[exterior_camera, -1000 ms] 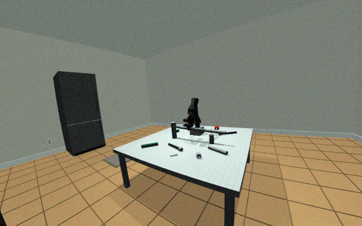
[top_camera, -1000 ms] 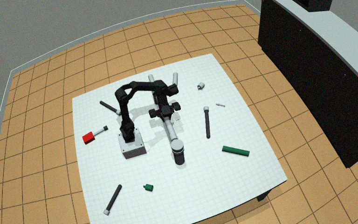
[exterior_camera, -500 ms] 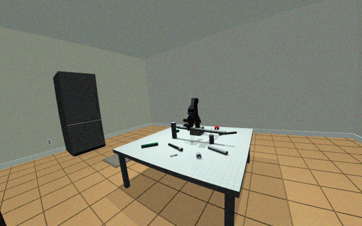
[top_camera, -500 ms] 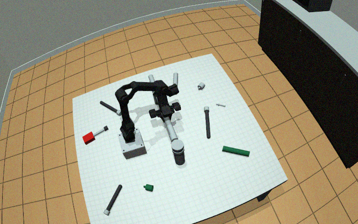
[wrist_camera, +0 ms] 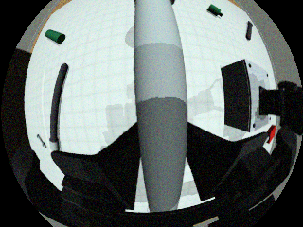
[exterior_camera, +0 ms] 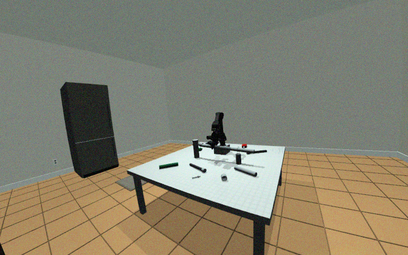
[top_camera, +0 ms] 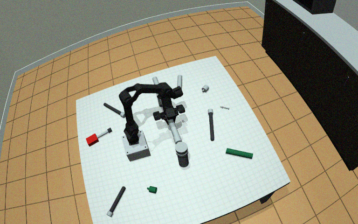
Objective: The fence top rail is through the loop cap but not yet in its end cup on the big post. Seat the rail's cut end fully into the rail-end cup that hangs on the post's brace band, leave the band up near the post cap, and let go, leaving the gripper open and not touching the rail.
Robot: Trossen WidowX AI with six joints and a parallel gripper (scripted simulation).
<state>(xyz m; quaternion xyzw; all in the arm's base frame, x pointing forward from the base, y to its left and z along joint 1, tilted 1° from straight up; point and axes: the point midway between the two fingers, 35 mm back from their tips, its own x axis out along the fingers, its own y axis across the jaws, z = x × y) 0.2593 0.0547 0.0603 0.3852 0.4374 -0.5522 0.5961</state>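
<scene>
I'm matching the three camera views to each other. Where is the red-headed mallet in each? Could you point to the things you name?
Top: left side of the table [top_camera: 158, 185], left of the arm's base, a red-headed mallet [top_camera: 92, 139] [exterior_camera: 244, 145] [wrist_camera: 271, 134].
Exterior: far side of the table, only its red head clear.
Wrist: right edge, partly hidden.
Shared landmark: the arm's boxy base [top_camera: 140, 154] [exterior_camera: 221, 150] [wrist_camera: 235, 95].

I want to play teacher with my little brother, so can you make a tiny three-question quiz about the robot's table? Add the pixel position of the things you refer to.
1. True or false: the robot's fingers [top_camera: 171, 121] are closed on the long gray rail [top_camera: 175, 133] [exterior_camera: 240, 148] [wrist_camera: 161, 76].
2. Which color is the block on the end of the short gray stick: a) green, b) red, c) blue?
3. Fill in the blank: the big post [top_camera: 183, 158] [exterior_camera: 195, 149] is standing ____, not lying down.

Key: 1 true; 2 b; 3 upright.
</scene>
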